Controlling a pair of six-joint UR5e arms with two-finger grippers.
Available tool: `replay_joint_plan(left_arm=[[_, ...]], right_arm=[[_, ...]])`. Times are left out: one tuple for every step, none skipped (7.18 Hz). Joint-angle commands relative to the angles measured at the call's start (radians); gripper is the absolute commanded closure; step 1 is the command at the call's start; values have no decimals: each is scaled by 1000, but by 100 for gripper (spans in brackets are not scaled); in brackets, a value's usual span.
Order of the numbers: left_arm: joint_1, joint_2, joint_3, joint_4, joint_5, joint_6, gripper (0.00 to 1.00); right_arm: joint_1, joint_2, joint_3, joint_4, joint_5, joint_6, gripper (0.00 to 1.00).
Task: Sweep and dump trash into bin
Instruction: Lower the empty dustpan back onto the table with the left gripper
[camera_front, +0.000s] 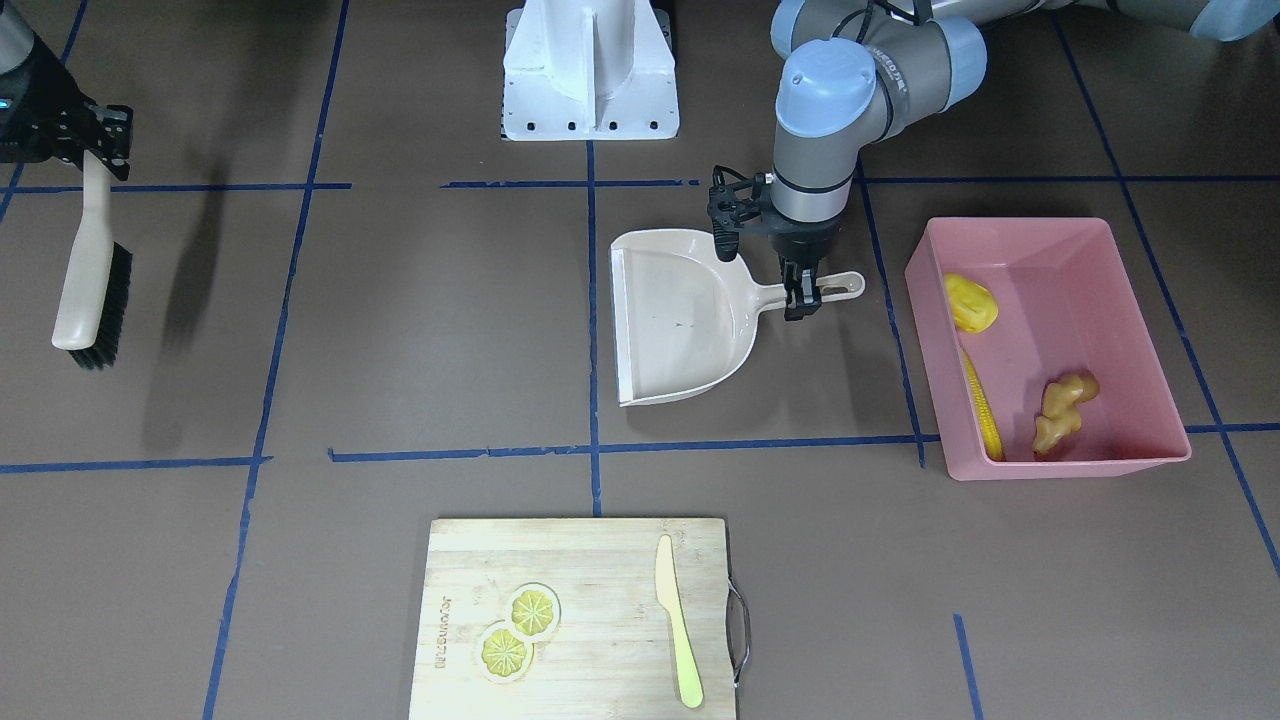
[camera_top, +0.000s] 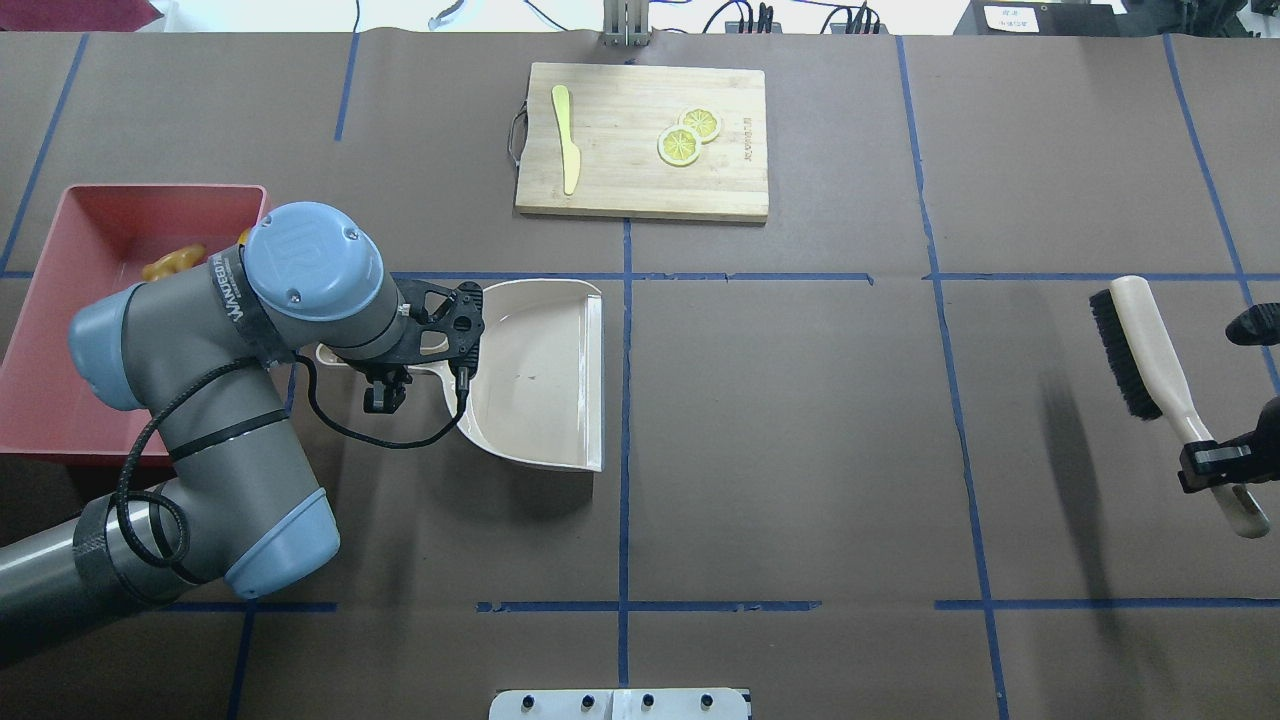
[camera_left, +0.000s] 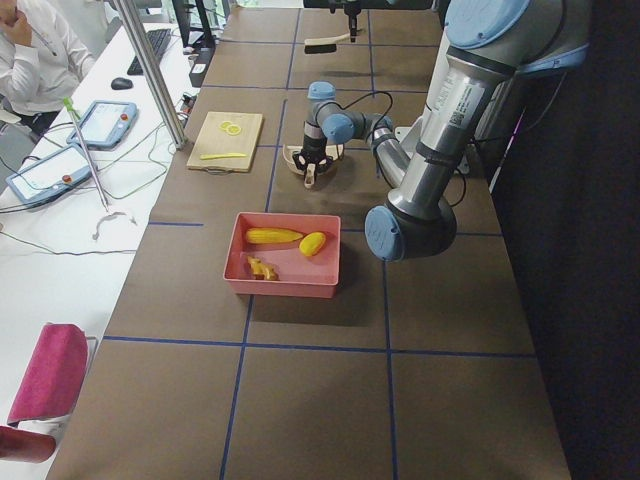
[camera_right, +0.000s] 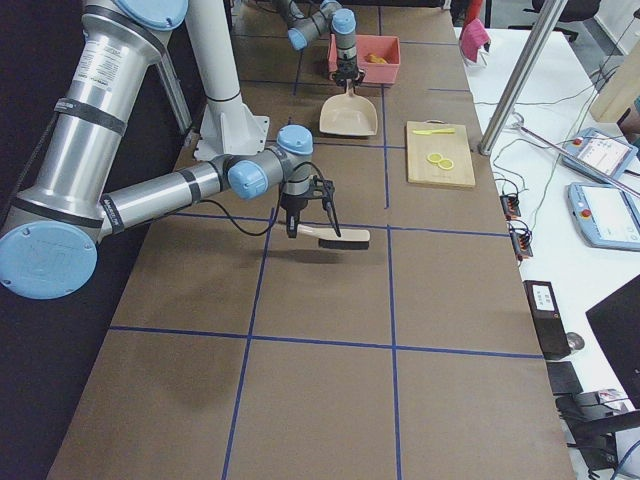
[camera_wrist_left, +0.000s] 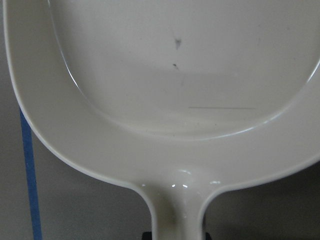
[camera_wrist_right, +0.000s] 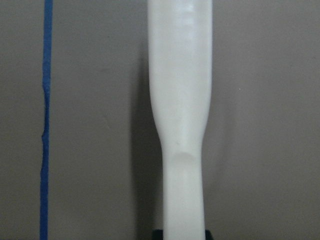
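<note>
The trash (camera_front: 1068, 390) is all inside the pink bin (camera_front: 1085, 300). The long corn cob (camera_front: 985, 412) lies along one wall. The yellow lump (camera_front: 970, 303) sits at one end of it, and the ginger root (camera_front: 1055, 430) is just beside the corn. From overhead, the big left arm covers much of the bin, and only the ginger and a bit of the corn peek out.

Near the bin is the beige dustpan (camera_front: 680, 320). The left gripper (camera_front: 803, 297) is pinched on its handle. The wrist camera shows only tiny black bits of the fingers on each side of the handle.

Far off on the other side, the right gripper (camera_top: 1212, 460) squeezes the handle of the brush (camera_top: 1152, 350), which hangs above the table (camera_top: 800, 450). That gripper is partly cut off at the picture's edge.

A cutting board (camera_front: 600, 560) holds two lemon slices (camera_front: 533, 611) and a knife (camera_front: 677, 620).
</note>
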Motion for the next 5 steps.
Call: replay_joint_plan(left_arm=[[12, 6, 1, 1, 47, 0, 82], [30, 9, 1, 1, 76, 0, 71], [30, 5, -6, 1, 78, 2, 39], [27, 8, -24, 1, 78, 0, 0], [5, 9, -56, 2, 78, 0, 0]], right_arm=[[0, -14, -32, 13, 65, -25, 98], [-5, -12, -41, 13, 65, -25, 98], [-6, -11, -56, 12, 66, -33, 98], [-6, -14, -71, 10, 86, -69, 97], [-6, -12, -97, 16, 146, -86, 96]])
